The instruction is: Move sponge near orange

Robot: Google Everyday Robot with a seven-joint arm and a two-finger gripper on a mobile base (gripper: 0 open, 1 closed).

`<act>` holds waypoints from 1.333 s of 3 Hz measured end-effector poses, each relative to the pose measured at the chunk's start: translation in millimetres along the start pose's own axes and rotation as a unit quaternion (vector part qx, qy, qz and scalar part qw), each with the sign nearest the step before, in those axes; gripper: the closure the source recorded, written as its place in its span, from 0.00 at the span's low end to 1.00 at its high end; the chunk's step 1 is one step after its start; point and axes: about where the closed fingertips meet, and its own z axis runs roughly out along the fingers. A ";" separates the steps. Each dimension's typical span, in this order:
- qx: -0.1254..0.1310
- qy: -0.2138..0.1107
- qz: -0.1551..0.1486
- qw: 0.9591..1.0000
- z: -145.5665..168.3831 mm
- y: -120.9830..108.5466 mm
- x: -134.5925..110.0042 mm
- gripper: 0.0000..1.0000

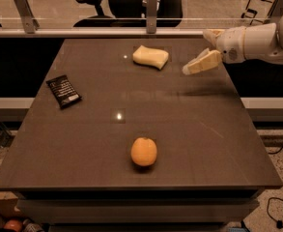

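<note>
Camera view, gripper (194,66) near sponge (151,57), orange (144,152) well apart, black packet (63,91) print unreadable

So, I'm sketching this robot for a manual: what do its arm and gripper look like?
The gripper, over the table's far right part near the sponge, is a cream, tapering wedge. The arm behind it is white, thick and rounded, like a smooth tube. No cables show on it.

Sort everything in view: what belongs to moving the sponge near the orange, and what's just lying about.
Job:
sponge, far side of table
orange, near edge
gripper, above the table beside the sponge, apart from it

Lying about:
black snack packet, left side
</note>
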 end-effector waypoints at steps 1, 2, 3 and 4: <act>0.000 0.014 -0.007 1.000 16.7 -5.5 -0.3 0.00; 0.002 0.020 -0.006 1.000 33.3 -10.5 4.0 0.00; -0.003 0.016 -0.004 1.000 50.7 -12.1 4.3 0.00; -0.021 0.003 0.002 1.000 68.9 -11.5 2.6 0.00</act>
